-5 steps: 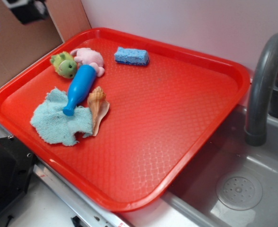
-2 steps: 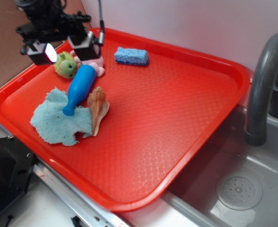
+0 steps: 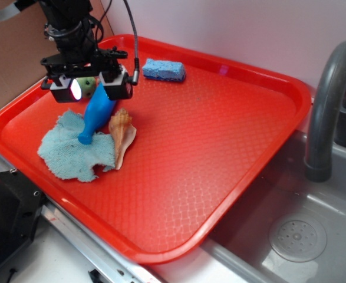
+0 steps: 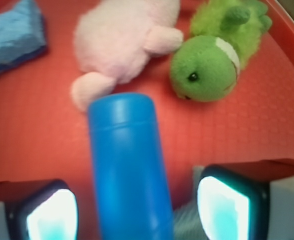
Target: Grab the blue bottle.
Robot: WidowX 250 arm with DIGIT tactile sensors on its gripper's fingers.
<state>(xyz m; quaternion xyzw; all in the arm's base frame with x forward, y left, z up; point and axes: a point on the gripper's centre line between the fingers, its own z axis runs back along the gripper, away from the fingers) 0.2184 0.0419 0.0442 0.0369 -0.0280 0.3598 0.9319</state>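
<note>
The blue bottle [image 3: 96,115] lies on the red tray [image 3: 220,147] at the left, its narrow neck resting on the light-teal cloth [image 3: 72,150]. My gripper [image 3: 93,87] hangs open just above the bottle's wide end, one finger on each side of it. In the wrist view the blue bottle [image 4: 129,165] runs up the middle between my two glowing fingertips [image 4: 51,215], with a gap on both sides. The gripper [image 4: 136,212] touches nothing that I can see.
A pink plush [image 4: 124,42] and a green plush [image 4: 212,62] lie just past the bottle's wide end. A toy cone shell [image 3: 122,132] lies against the bottle's right side. A blue sponge [image 3: 164,69] sits at the back. A sink with a grey faucet [image 3: 329,100] is on the right.
The gripper has come in from the upper left and moved down and to the right, from beside the plush toys to over the bottle's wide end. The objects have not moved.
</note>
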